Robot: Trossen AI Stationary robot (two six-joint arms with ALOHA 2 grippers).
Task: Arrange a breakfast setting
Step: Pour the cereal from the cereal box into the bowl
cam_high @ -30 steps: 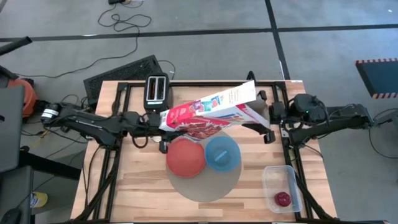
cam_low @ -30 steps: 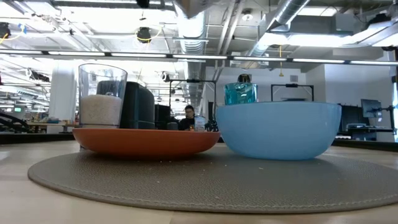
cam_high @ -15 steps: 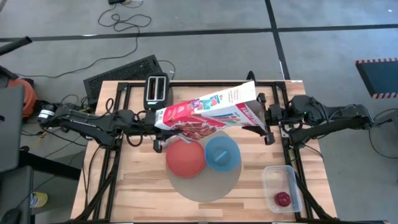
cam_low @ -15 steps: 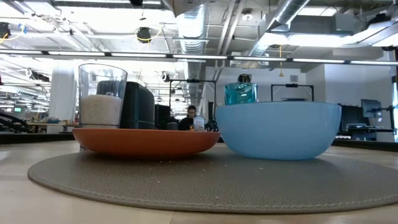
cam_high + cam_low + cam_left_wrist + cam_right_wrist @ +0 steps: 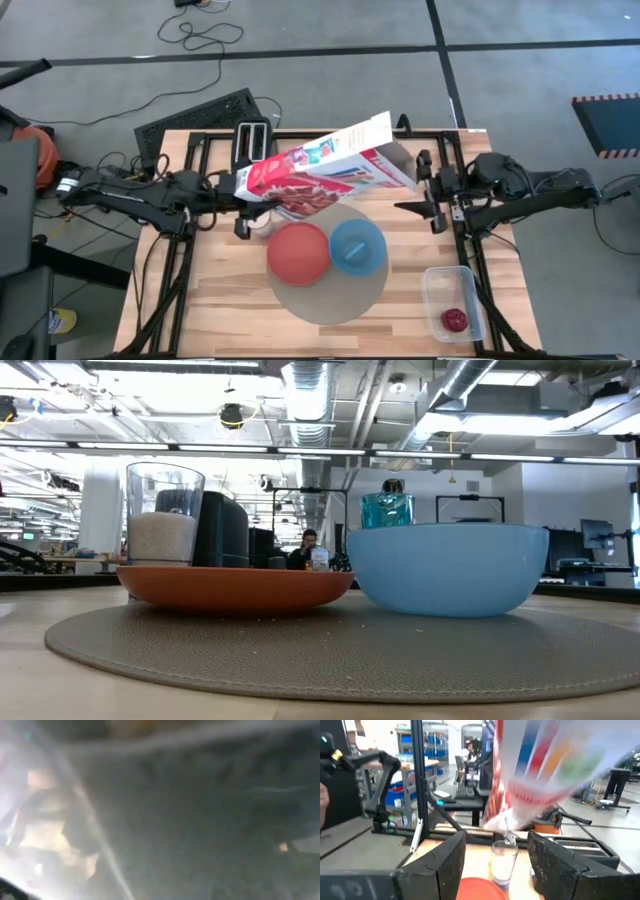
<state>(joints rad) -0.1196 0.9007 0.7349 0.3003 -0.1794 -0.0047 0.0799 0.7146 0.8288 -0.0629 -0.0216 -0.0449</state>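
Left gripper (image 5: 243, 196) fingers clamped on the cereal box (image 5: 322, 168), held tilted above the far side of the bench (image 5: 200, 300). Right gripper (image 5: 432, 196) fingers spread, empty, just right of the box's open end. Red-orange plate (image 5: 298, 252) and blue bowl (image 5: 357, 246) sit side by side on the round mat (image 5: 330, 300), nearer than both grippers. Small clear glass (image 5: 163, 512) sits behind the plate.

Wood table (image 5: 215, 300) w/ black frame. On it: round mat (image 5: 330, 300) centre, toaster (image 5: 250, 143) at far edge, clear tub (image 5: 442, 288) near right corner.
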